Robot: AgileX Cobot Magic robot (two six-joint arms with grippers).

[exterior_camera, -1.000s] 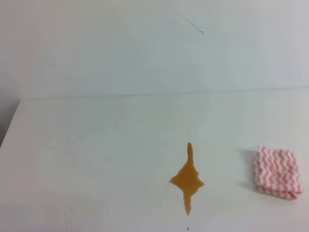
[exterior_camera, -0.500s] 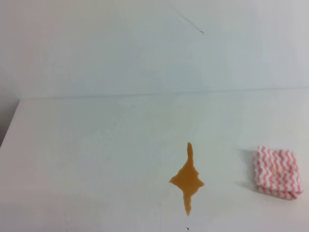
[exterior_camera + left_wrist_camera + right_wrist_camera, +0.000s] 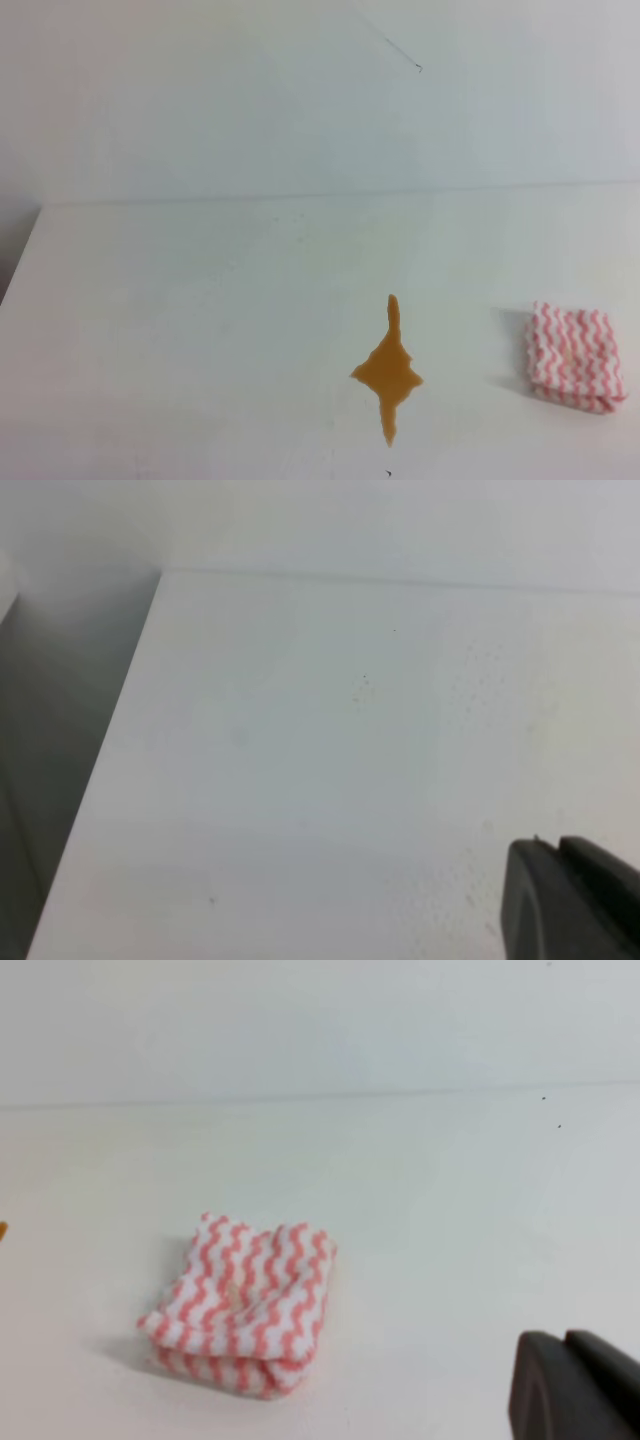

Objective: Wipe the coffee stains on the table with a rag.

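nothing has moved since the earlier frame: rag point(image 3: 575, 358) lies on table point(image 3: 200, 300) right of coffee stains point(image 3: 388, 372), untouched; right pincer point(image 3: 575, 1385) closed, left pincer point(image 3: 570, 895) indeterminate; right should open before descending squarely.

Bright, even light, soft throughout. The rag point(image 3: 243, 1307) casts a faint shadow leftward. Both wrist views' lower-right corners blur dark.

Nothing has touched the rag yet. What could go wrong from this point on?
The rag is thick and folded; a pinch could catch only its top layer and unfold it. The coffee stains form a wet puddle with thin spikes; one pass may smear them across the table or miss the tips.
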